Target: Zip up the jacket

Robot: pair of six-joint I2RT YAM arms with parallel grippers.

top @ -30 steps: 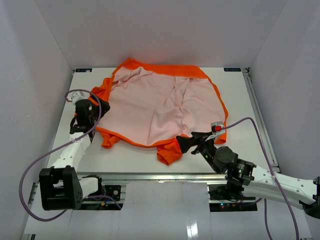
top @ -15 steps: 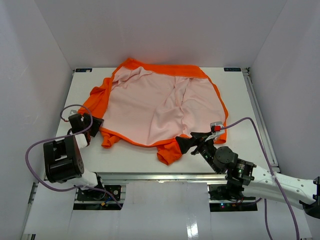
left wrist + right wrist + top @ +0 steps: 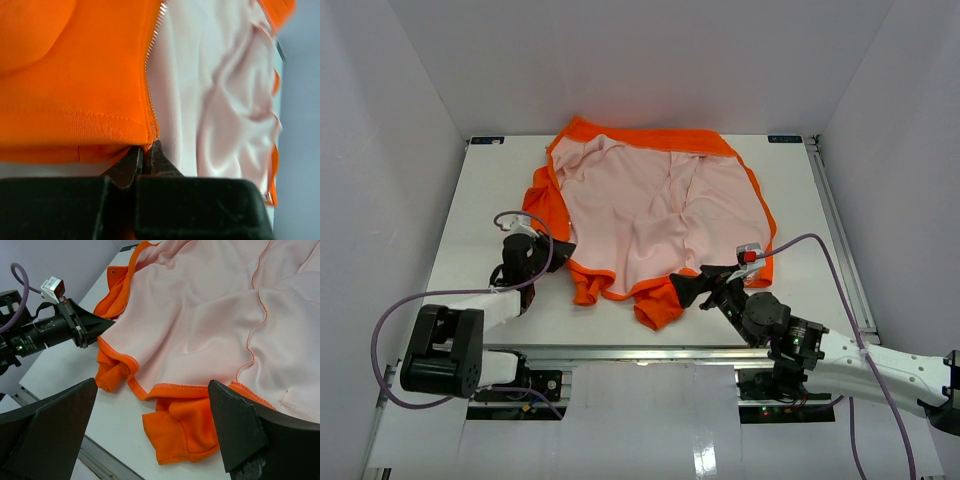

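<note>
The orange jacket point(image 3: 660, 210) lies spread open on the table with its pale pink lining up. My left gripper point(image 3: 550, 250) is shut on the jacket's left front edge, right at the bottom end of the zipper teeth point(image 3: 150, 75); the orange front panel point(image 3: 75, 85) is folded over above my fingertips point(image 3: 159, 155). My right gripper point(image 3: 692, 280) stands wide open well above the near hem, with a bunched orange sleeve point(image 3: 185, 432) seen between its fingers point(image 3: 55, 425), untouched. No zipper pull shows.
The white table point(image 3: 490, 190) is boxed in by white walls on three sides. A metal rail point(image 3: 640, 352) runs along the near edge. A small orange fold point(image 3: 585, 290) lies beside the left gripper. Purple cables loop from both wrists.
My left gripper went from open to shut on the jacket's left front edge and has pulled that edge rightward, folding the panel inward. The right arm has barely moved.
</note>
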